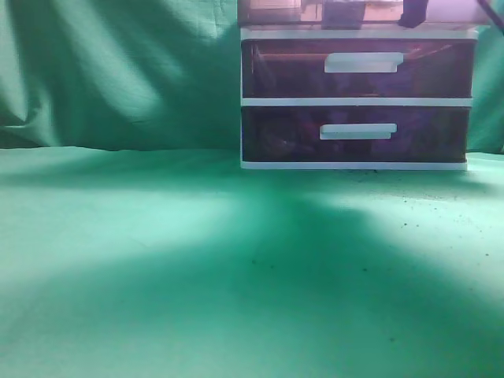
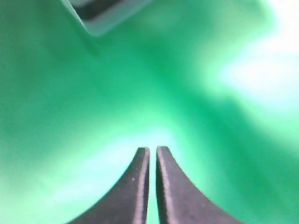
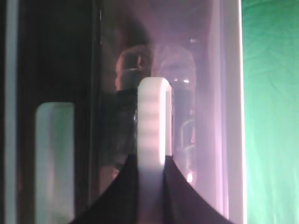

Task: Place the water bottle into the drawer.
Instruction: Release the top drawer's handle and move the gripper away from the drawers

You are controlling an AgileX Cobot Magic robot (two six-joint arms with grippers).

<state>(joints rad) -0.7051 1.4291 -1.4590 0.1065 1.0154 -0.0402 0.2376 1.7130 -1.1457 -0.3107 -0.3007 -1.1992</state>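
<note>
A dark translucent drawer unit (image 1: pixel 354 102) with white frames stands at the back right. Its top drawer (image 1: pixel 315 12) shows at the upper edge of the exterior view. My right gripper (image 1: pixel 413 12) is up at that drawer. In the right wrist view the right gripper (image 3: pixel 150 161) is shut on the top drawer's white handle (image 3: pixel 152 121). The clear water bottle (image 3: pixel 180 93) shows blurred through the drawer's translucent front, inside the drawer. My left gripper (image 2: pixel 153 149) is shut and empty above the green cloth; it does not show in the exterior view.
Two lower drawers with white handles (image 1: pixel 364 62) (image 1: pixel 358 131) are shut. The middle drawer's handle (image 3: pixel 53 154) also shows in the right wrist view. Green cloth (image 1: pixel 157 260) covers the table and the backdrop. A corner of the drawer unit (image 2: pixel 100 21) shows in the left wrist view.
</note>
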